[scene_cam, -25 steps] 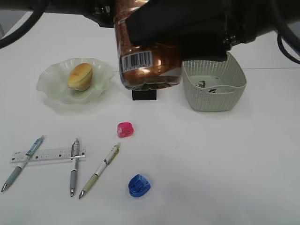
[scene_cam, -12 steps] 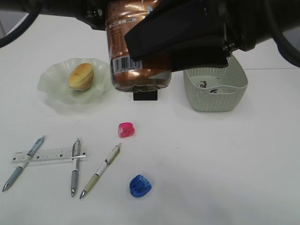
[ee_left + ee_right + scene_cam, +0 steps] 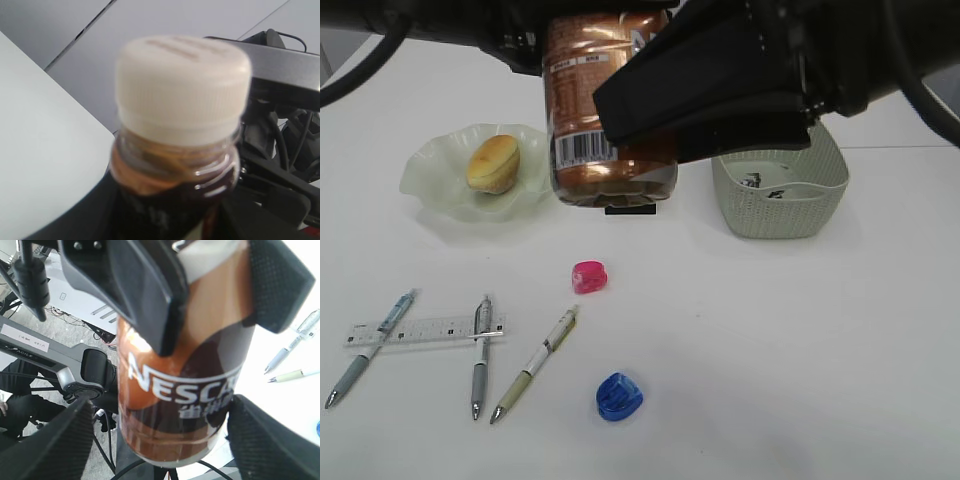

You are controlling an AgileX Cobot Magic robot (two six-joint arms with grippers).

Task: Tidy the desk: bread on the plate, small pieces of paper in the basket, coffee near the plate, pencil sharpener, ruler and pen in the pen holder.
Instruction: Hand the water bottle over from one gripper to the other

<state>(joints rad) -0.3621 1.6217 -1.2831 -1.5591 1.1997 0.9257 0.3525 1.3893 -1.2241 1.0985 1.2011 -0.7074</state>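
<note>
The step in hand is the coffee: the coffee bottle [image 3: 610,120] hangs in the upper middle of the exterior view, its base well above the table [image 3: 770,340] and right beside the plate [image 3: 445,190], which already carries the bread [image 3: 492,163]. The left end effector [image 3: 165,220] looks clamped on the bottle at the neck, though only dark shapes at the bottom edge of its wrist view show it. The right end effector [image 3: 220,295] stands wide apart, its pads on either side of the bottle; whether they touch it I cannot tell. The next move, I judge, calls for closing the right end effector on the bottle. The pen holder [image 3: 630,208] is nearly all hidden behind the bottle. The basket [image 3: 780,205] sits at the right, its contents hard to make out
</note>
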